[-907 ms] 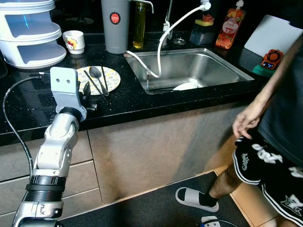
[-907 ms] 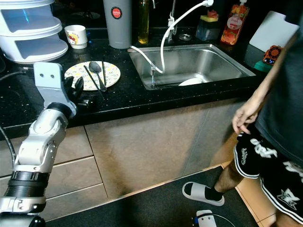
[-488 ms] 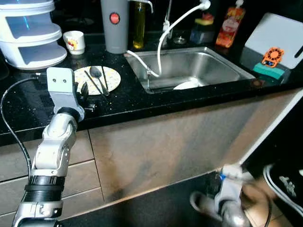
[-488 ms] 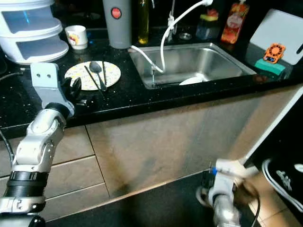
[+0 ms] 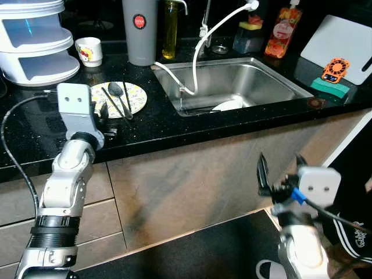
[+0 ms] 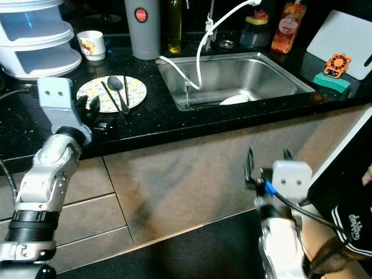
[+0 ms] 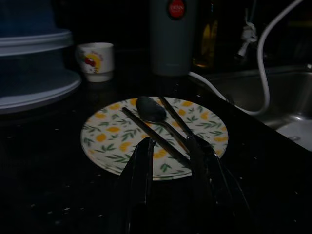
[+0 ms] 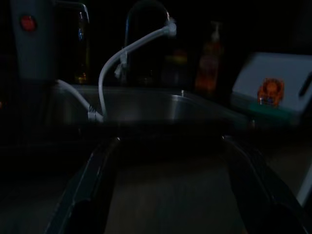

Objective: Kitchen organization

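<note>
A round plate (image 5: 137,96) with a yellow and green leaf pattern lies on the black counter. A dark spoon (image 5: 115,89) and a pair of black chopsticks (image 5: 126,100) rest on it. My left gripper (image 5: 102,111) hovers at the plate's near rim, open, with nothing between its fingers (image 7: 144,163); in the left wrist view they frame the chopsticks (image 7: 152,137). My right gripper (image 5: 279,167) is raised in front of the cabinet below the sink, open and empty. The steel sink (image 5: 258,81) holds a white dish (image 5: 226,105) and a fork (image 5: 181,89).
A white hose (image 5: 201,43) runs from the tap into the sink. At the counter's back stand a white tiered container (image 5: 35,43), a small cup (image 5: 90,51), a grey canister (image 5: 139,29) and bottles. A person's leg in black shorts (image 5: 356,235) is at the far right.
My right arm has risen into view in front of the cabinet with its gripper open. The person has stepped off to the right. The left gripper stays by the plate.
</note>
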{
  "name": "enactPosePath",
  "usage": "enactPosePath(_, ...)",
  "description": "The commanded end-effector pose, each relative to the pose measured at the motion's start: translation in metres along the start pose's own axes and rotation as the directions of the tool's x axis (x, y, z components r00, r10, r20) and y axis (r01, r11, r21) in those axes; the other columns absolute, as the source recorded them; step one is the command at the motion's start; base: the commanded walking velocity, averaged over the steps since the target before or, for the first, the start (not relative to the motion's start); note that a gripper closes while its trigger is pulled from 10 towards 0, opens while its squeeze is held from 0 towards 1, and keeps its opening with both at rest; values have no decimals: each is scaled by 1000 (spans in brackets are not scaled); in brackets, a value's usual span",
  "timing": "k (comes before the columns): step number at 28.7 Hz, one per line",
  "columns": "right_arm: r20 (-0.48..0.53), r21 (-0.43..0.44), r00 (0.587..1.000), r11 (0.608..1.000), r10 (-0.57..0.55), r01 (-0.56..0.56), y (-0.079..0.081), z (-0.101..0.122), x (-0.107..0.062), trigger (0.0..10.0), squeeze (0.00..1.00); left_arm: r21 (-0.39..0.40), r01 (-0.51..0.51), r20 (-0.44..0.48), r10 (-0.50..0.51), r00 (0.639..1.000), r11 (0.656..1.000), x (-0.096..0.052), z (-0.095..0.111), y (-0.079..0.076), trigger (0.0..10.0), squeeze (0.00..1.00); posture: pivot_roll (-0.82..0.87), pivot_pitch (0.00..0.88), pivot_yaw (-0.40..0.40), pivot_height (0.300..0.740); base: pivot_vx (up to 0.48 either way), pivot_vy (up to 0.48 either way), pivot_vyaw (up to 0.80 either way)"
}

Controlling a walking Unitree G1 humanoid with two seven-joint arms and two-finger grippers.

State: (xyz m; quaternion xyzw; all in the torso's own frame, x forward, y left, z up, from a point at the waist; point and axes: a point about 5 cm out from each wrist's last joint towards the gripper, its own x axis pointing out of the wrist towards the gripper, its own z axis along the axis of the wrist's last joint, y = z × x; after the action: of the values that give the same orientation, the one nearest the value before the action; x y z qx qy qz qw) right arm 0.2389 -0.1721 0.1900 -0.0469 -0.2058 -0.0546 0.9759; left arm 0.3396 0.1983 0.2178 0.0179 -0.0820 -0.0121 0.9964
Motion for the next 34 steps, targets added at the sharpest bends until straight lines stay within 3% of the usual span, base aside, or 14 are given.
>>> enactPosePath(1,22,3,1000,1000,-18,18,-1,8,14,10000,0,-3,11,8,-11,1000,1000,4,3,-4,10000,0,35,0,-18,740,0,0,0)
enactPosePath(3,27,-15,1000,1000,0,0,4,18,51,10000,0,-10,11,15,-11,1000,1000,6,6,-6,10000,0,41,0,-15,740,0,0,0)
enactPosePath(5,-68,-25,998,1000,-4,2,1,9,76,10000,0,-15,10,17,-10,1000,1000,7,8,-8,10000,0,54,0,-25,740,0,0,0)
enactPosePath(6,-120,0,993,1000,-6,6,0,5,83,10000,0,-24,10,20,-10,1000,1000,7,9,-8,10000,0,54,0,-25,740,0,0,0)
enactPosePath(9,-151,50,988,998,-37,45,-6,4,92,10000,0,-38,7,35,-5,999,999,6,12,-8,10000,0,70,0,-32,740,0,0,0)
enactPosePath(13,-144,72,988,996,-49,60,-9,6,97,10000,0,-44,-2,58,4,998,999,4,15,-7,10000,0,78,0,-37,740,0,0,0)
enactPosePath(16,-111,169,991,981,-73,91,-16,13,101,10000,0,-73,-19,123,28,992,997,0,24,-2,10000,0,82,0,-46,740,0,0,0)
enactPosePath(21,-89,224,993,970,-74,92,-19,16,98,10000,0,-63,-27,153,36,988,998,1,28,-1,10000,0,72,0,-41,740,0,0,0)
enactPosePath(27,-75,201,994,975,-80,94,-21,18,99,10000,0,-40,-36,181,42,983,999,5,32,-3,10000,0,67,0,-35,740,0,0,0)
enactPosePath(34,-68,204,995,975,-71,84,-20,18,100,10000,0,-22,-42,201,45,979,999,7,37,-4,10000,0,65,0,-33,740,322,0,0)
